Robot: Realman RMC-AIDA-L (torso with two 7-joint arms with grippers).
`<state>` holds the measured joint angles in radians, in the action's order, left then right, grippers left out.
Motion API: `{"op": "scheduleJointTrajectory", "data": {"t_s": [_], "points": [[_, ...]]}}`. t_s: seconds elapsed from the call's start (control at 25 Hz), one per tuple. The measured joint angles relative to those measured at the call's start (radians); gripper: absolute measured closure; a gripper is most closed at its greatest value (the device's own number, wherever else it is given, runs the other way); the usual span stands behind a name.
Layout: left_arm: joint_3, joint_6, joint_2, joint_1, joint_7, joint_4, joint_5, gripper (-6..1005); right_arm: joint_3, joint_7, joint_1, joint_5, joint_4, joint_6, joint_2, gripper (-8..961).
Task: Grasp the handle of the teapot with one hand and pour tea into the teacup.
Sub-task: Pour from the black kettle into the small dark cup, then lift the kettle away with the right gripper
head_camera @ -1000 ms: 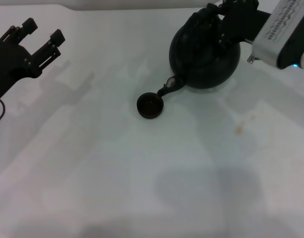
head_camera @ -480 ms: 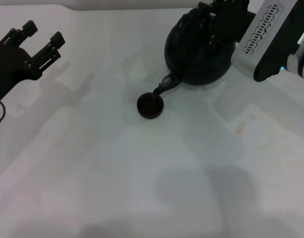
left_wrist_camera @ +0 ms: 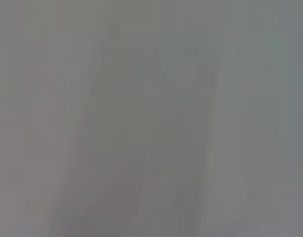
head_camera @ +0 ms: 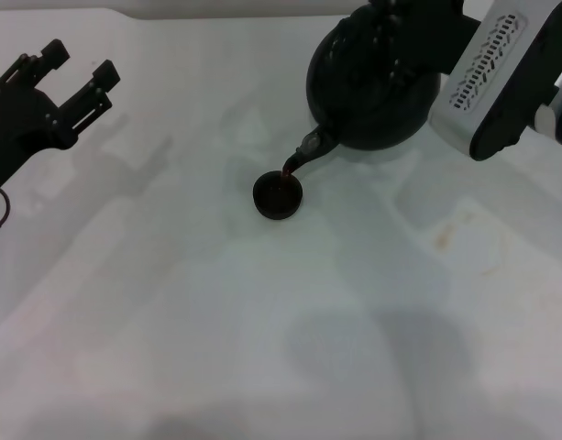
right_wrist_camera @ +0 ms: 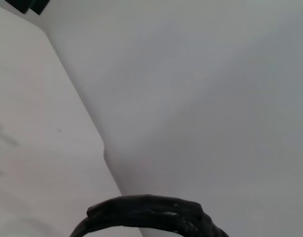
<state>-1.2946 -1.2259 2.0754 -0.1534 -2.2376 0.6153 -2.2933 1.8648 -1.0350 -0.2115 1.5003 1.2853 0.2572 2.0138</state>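
The black teapot [head_camera: 368,87] hangs tilted at the back right in the head view, its spout [head_camera: 308,151] pointing down at the teacup [head_camera: 278,195]. A thin stream of reddish-brown tea [head_camera: 288,171] runs from the spout into the small dark cup, which stands on the white table. My right gripper [head_camera: 411,23] is shut on the handle above the pot and mostly hides it there. The ribbed black handle [right_wrist_camera: 151,213] shows in the right wrist view. My left gripper [head_camera: 79,60] is open and empty at the far left, well away from the cup.
The white table [head_camera: 262,321] spreads in front of the cup. A small brownish stain [head_camera: 441,240] lies right of the cup. My right arm's white casing [head_camera: 496,73] reaches in from the right edge. The left wrist view shows only bare grey surface.
The right arm has tipped the teapot further, bringing the spout down over the cup, and tea now runs into it. The cup and the left arm have not moved.
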Motion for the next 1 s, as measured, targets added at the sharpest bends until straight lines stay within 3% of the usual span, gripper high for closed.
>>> {"op": "scheduleJointTrajectory", "data": {"t_s": [1.0], "points": [[0.001, 0.003, -0.001, -0.002, -0.003, 0.0, 0.0, 232, 0.043, 0.045, 0.03, 0.0, 0.039, -0.062, -0.001, 846]]}}
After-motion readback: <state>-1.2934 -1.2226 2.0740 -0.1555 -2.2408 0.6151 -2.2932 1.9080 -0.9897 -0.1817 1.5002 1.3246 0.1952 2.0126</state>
